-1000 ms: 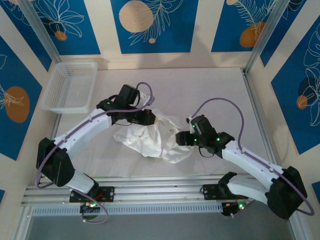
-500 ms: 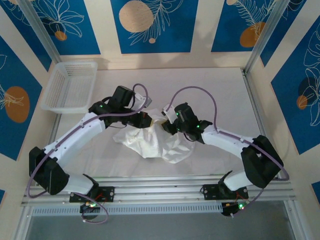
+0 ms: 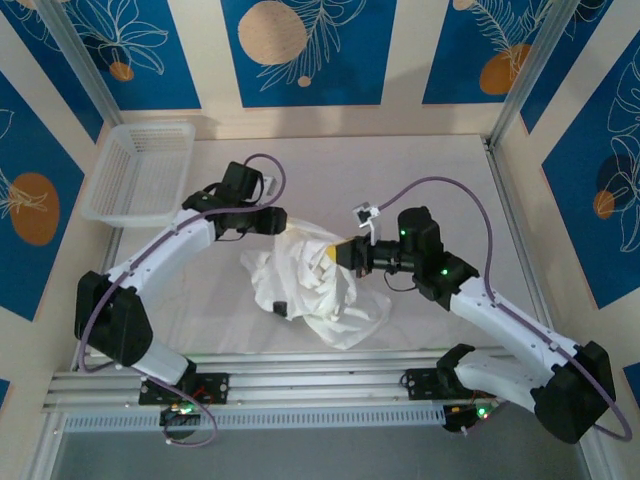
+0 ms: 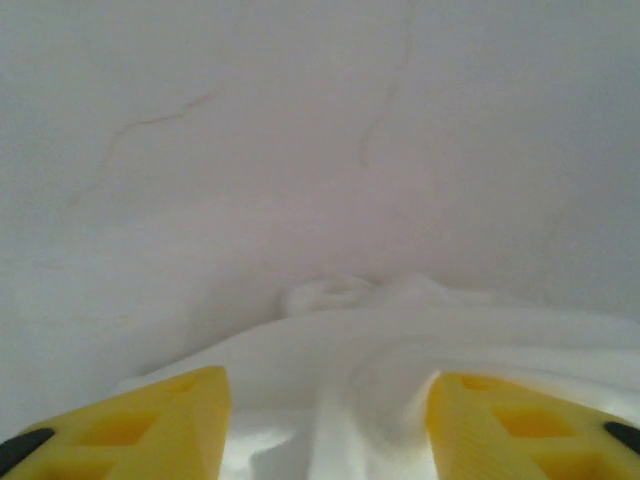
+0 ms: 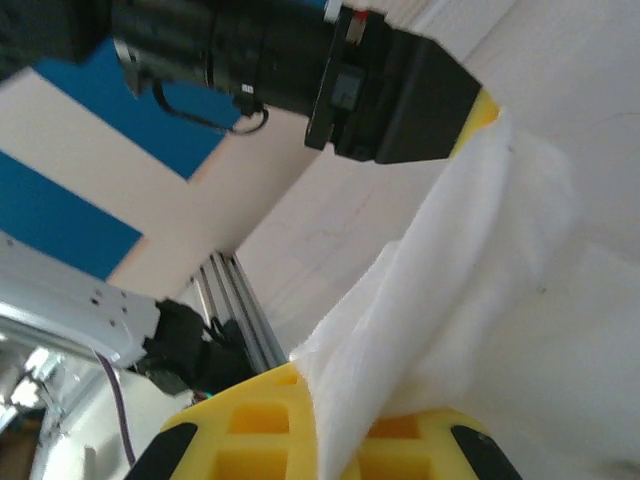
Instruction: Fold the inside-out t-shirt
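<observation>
inside-out t-shirt (image 3: 312, 292) pinched in right claw (image 3: 334, 254), just beside left claw (image 3: 284, 222).

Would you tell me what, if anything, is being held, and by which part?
The right gripper pinches a bunched fold of the t-shirt; which part cannot be told. The left gripper is open.

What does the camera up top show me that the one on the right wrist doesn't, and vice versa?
From above: the whole crumpled white t-shirt and a white mesh basket at the far left. From the right wrist: close up, shirt fabric pinched in the right gripper, between its yellow fingers. In both: the t-shirt and the left gripper.
</observation>
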